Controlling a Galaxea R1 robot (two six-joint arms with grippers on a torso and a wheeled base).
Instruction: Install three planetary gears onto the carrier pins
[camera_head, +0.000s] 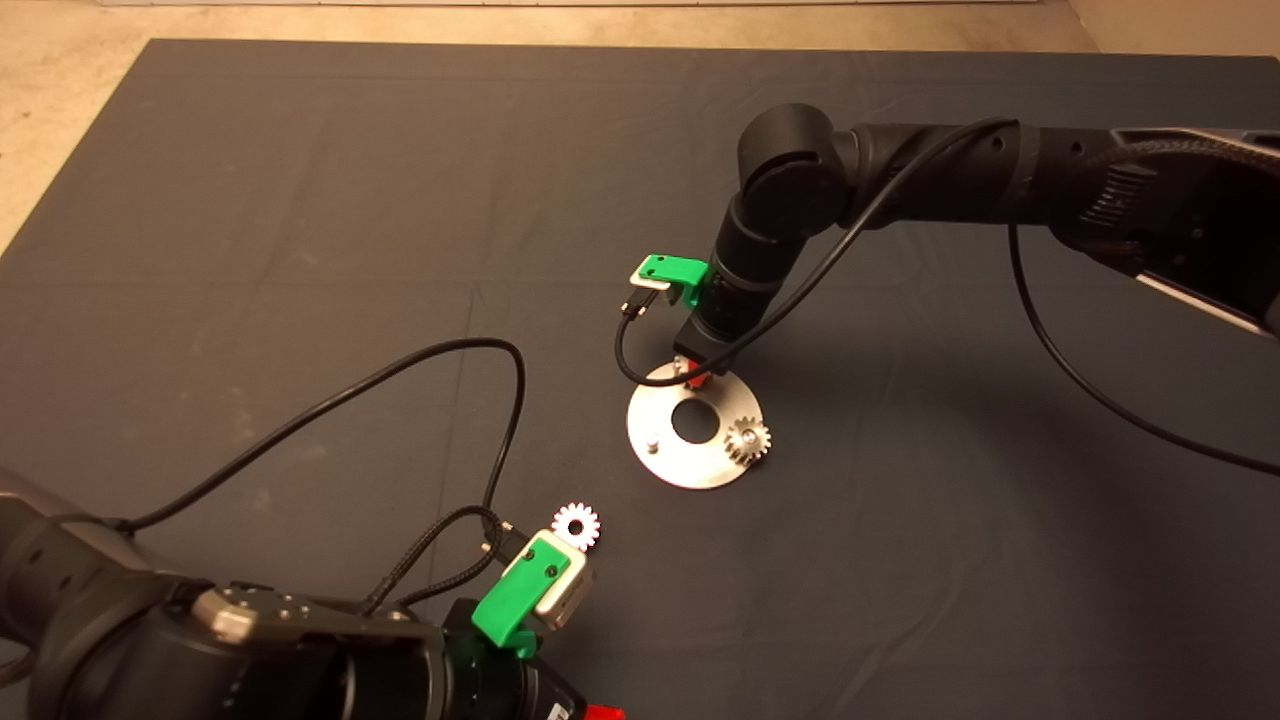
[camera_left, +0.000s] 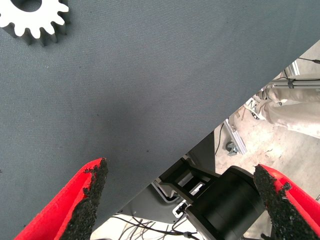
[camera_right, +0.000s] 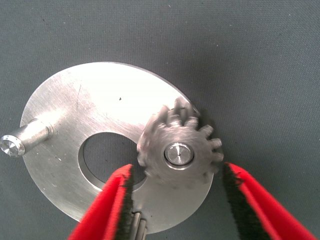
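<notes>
The round silver carrier plate (camera_head: 700, 462) lies mid-mat. One planetary gear (camera_head: 748, 438) sits on a carrier pin at the plate's right edge, and shows in the right wrist view (camera_right: 180, 152). A second pin (camera_head: 651, 440) stands bare, also in the right wrist view (camera_right: 20, 140). The right-hand gear's edge shows low by the left red finger. My right gripper (camera_head: 693, 375) hangs over the plate's far edge, open and empty (camera_right: 177, 170). A loose gear (camera_head: 576, 524) lies on the mat, seen in the left wrist view (camera_left: 35, 17). My left gripper (camera_left: 180, 170) is open and parked at the lower edge (camera_head: 600, 712). A third gear shows on the far pin, between my right gripper's fingers.
The left arm's black cables (camera_head: 440, 360) loop over the mat between the left arm and the plate. The right arm's cable (camera_head: 640, 370) hangs just beside the plate's far edge. Past the mat's edge, frame parts and a person's leg (camera_left: 295, 107) show.
</notes>
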